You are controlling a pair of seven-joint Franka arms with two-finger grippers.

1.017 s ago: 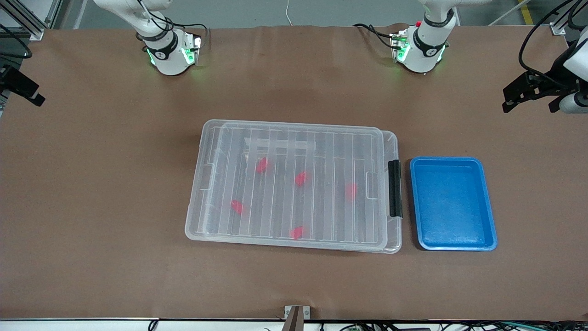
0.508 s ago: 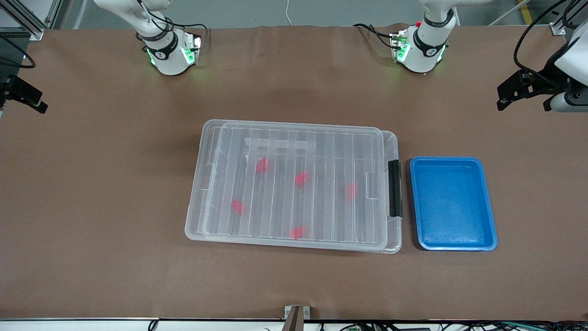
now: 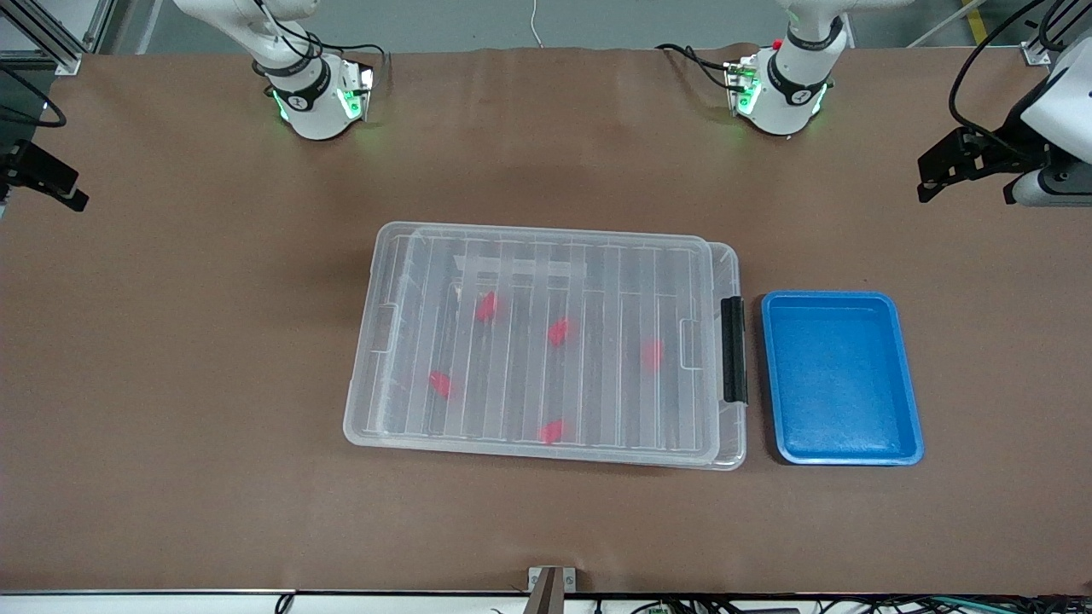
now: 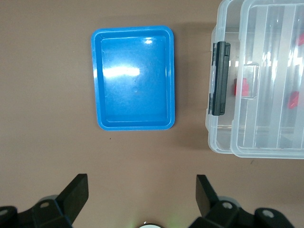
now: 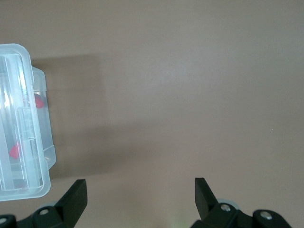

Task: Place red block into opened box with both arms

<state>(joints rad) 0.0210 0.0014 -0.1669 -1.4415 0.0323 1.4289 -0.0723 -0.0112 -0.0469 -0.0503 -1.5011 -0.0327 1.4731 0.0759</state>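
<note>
The box [image 3: 384, 281] is a clear shallow bin in the middle of the table, with a black clip [image 3: 733, 350] on its short end toward the left arm. Its ribbed lid [image 3: 597, 281] lies on top, shifted slightly toward the right arm's end. Several red blocks lie inside under the lid, one of them a red block [image 3: 559, 332] near the middle. My left gripper [image 3: 938, 175] hangs open and empty over bare table at the left arm's end. The left wrist view shows the left gripper [image 4: 141, 190], the box [image 4: 256, 137] and a red block [image 4: 241, 87]. My right gripper [image 3: 51, 183] hangs open and empty over the table's edge at the right arm's end. In the right wrist view, the right gripper [image 5: 140, 192] has the box [image 5: 40, 183] off to one side.
A blue tray [image 3: 840, 456] stands beside the box's clip end, toward the left arm; the blue tray [image 4: 134, 126] holds nothing. Both arm bases [image 3: 311, 98] [image 3: 781, 89] stand along the table's edge farthest from the front camera. A small bracket [image 3: 550, 584] sits at the edge nearest that camera.
My left gripper has drifted a little inward from the table's end. My right gripper has shifted slightly. The box, lid, blocks and tray have not moved.
</note>
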